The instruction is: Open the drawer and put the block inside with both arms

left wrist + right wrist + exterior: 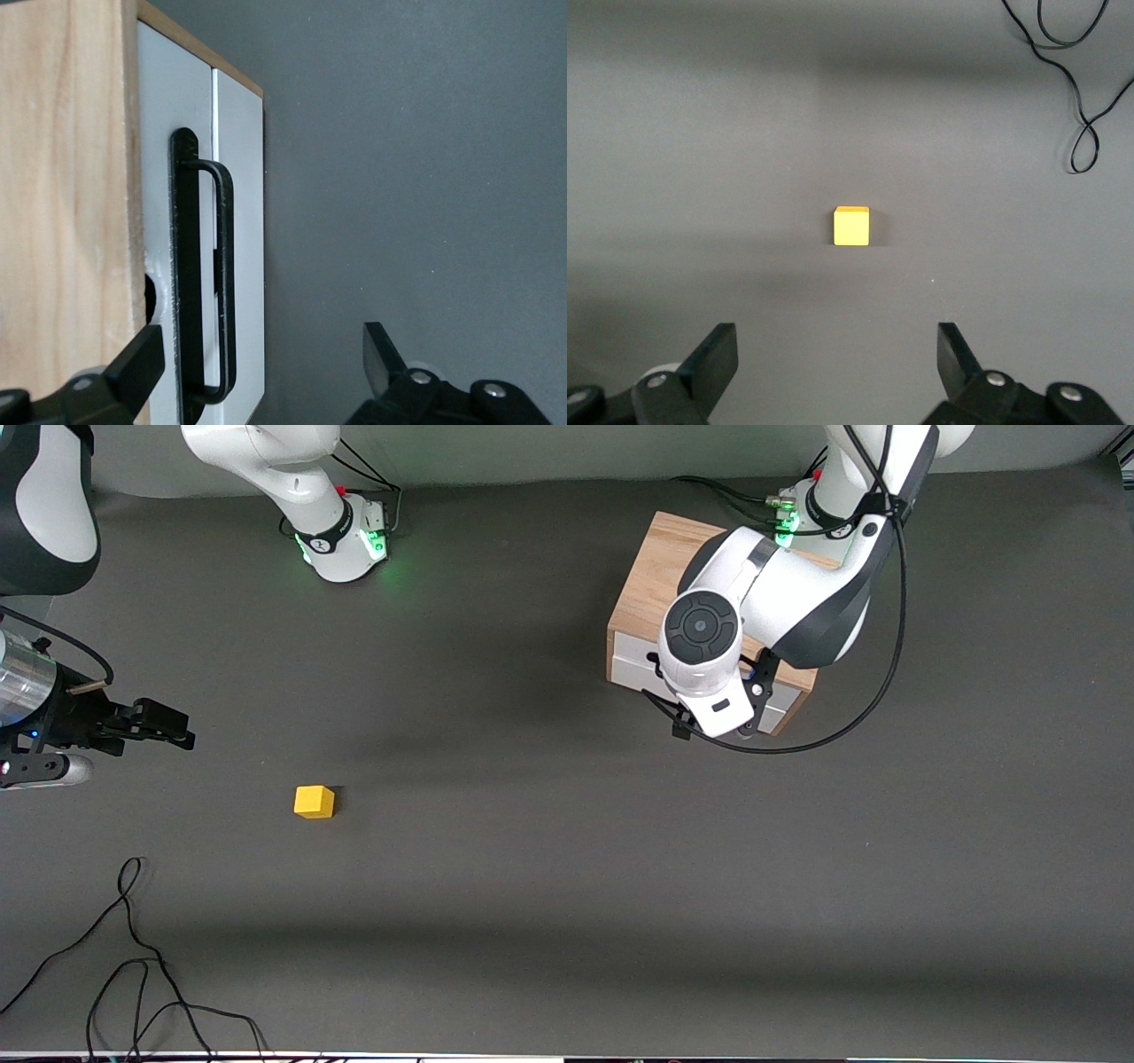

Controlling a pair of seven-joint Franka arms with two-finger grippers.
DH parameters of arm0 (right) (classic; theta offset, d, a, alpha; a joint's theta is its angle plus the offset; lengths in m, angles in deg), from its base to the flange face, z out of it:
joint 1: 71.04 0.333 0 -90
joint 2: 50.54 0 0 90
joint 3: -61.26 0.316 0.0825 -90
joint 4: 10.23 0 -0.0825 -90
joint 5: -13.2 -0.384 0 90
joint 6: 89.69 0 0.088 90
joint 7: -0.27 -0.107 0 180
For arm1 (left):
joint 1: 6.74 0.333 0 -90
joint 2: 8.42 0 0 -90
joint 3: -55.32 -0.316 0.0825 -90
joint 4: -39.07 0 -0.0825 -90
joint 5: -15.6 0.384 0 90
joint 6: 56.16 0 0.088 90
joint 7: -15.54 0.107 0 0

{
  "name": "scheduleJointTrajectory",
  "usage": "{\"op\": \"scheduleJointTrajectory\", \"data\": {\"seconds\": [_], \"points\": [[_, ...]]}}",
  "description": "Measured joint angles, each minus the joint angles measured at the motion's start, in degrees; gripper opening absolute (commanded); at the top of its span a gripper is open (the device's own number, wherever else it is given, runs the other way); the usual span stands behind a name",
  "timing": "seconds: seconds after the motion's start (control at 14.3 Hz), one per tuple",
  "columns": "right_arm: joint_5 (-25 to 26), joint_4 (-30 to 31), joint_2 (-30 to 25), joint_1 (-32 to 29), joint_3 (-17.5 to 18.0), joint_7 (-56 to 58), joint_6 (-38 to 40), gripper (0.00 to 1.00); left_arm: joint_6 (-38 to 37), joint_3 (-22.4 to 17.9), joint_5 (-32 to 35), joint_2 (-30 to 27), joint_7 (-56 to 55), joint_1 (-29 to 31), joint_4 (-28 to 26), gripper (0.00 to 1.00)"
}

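The yellow block (314, 801) (851, 226) lies on the dark table toward the right arm's end. My right gripper (182, 728) (833, 345) hangs open above the table beside the block, not touching it. The oak box (656, 576) (62, 177) stands by the left arm's base, and its drawer (633, 664) (244, 221) is shut. My left gripper (713, 731) (261, 350) is open in front of the drawer, fingers on either side of the black handle (221, 266), one finger (142, 359) by the box's wood.
A loose black cable (133, 957) (1081, 88) curls on the table nearer the front camera than the block. The right arm's base (341, 540) and the left arm's base (811, 514) stand along the table's robot edge.
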State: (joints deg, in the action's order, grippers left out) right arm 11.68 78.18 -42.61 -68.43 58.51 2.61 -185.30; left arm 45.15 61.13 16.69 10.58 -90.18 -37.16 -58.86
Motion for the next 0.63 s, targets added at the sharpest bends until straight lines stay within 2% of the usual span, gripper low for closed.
{"op": "scheduleJointTrajectory", "data": {"seconds": [0.63], "points": [[0.0,0.0,0.0,0.0,0.0,0.0,0.0,1.00,4.4,0.0,-0.6,0.0,4.2,0.8,-5.3,1.00]]}}
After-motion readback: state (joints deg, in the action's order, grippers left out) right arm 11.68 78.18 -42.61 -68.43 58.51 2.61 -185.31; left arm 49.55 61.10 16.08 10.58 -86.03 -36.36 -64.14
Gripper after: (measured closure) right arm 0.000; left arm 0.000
